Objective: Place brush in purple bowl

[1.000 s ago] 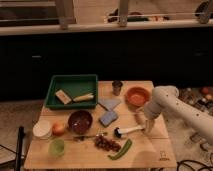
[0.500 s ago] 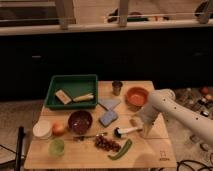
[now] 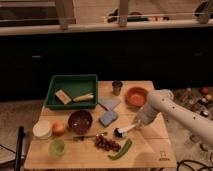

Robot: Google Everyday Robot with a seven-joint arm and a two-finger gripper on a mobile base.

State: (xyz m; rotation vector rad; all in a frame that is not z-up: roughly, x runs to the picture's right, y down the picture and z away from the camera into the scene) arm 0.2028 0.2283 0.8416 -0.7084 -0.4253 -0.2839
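Note:
The brush (image 3: 125, 130) lies on the wooden table (image 3: 150, 150), its dark round head at the left and its white handle pointing right. The gripper (image 3: 138, 122) is at the end of the white arm (image 3: 172, 107), down at the handle's right end. The purple bowl (image 3: 80, 121) stands to the left, about a bowl's width from the brush head.
An orange bowl (image 3: 136, 96) is behind the gripper. Two blue sponges (image 3: 108, 111) lie between the bowls. A green tray (image 3: 73, 90), a metal cup (image 3: 117, 87), a green vegetable (image 3: 121, 149), a knife (image 3: 87, 137), dark grapes (image 3: 106, 143), a light-green cup (image 3: 56, 147) and a white container (image 3: 42, 129) are also on the table.
The arm has lowered and moved left, bringing the gripper down to the brush handle. The brush's handle has swung slightly toward the back; the bowls have not moved.

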